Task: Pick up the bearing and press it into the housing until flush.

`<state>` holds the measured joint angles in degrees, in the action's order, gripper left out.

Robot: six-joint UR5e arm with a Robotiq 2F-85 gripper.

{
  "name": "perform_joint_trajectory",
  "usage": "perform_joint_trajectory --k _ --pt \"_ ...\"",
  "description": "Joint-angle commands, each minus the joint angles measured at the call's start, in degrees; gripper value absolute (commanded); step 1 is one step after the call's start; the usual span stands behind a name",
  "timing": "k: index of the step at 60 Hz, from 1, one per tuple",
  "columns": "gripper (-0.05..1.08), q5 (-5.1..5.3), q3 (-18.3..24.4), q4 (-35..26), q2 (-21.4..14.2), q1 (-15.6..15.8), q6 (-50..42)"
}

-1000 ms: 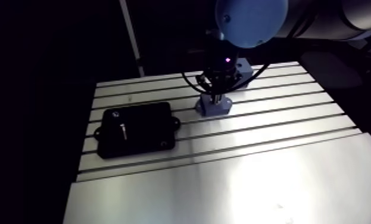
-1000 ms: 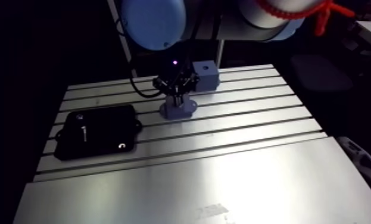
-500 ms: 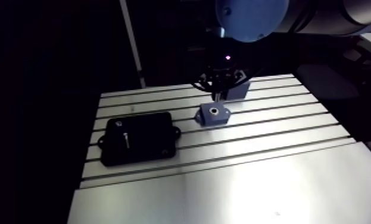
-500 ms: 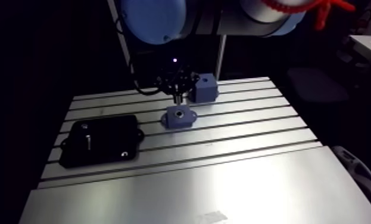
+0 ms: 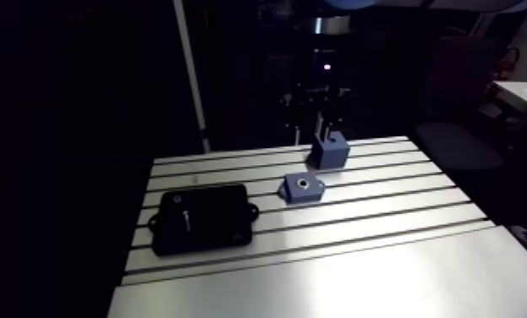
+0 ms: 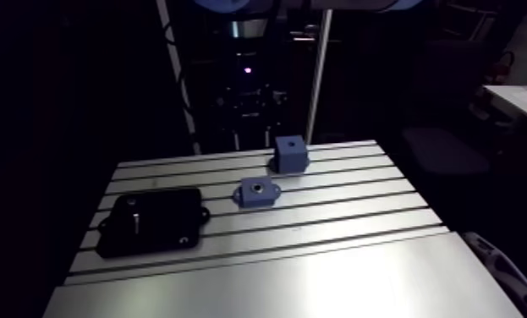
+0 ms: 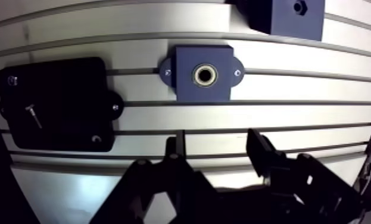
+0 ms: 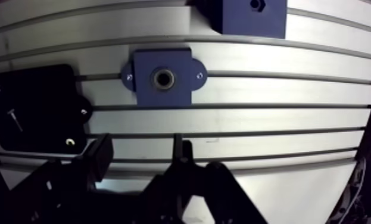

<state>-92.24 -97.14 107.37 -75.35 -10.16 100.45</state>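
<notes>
The wrist camera looks straight down past the gripper [image 7: 217,140] from well above the slotted table [image 7: 318,119], with its two spread fingers filling the foreground. A blue housing [image 7: 204,74] lies ahead of them, a blue block [image 7: 286,15] farther ahead, and a black plate [image 7: 59,102] off to one side. The arm camera sits farther back, facing obliquely down the table's length toward the gripper, which is dim above the far edge. Both views share the slotted rows and all three pieces. Each pair of eyes differs by a slight sideways shift.
</notes>
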Motion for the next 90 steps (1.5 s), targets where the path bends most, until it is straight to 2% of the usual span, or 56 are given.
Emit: perform_joint_trajectory --k 1,29,50,61,66,90 --pt "0.0 0.1 10.79 -13.83 -5.29 1.37 0.58" --pt "0.0 0.08 16.82 -20.09 -5.46 1.45 0.58" --pt "0.0 0.26 17.2 -20.31 -6.31 2.31 0.58" --pt "0.0 0.42 17.04 -20.24 -6.92 4.13 0.27" --pt "0.01 0.36 16.37 -20.06 -8.25 4.87 -0.11" --pt "0.01 0.26 16.07 -20.15 -9.6 4.97 -0.12"
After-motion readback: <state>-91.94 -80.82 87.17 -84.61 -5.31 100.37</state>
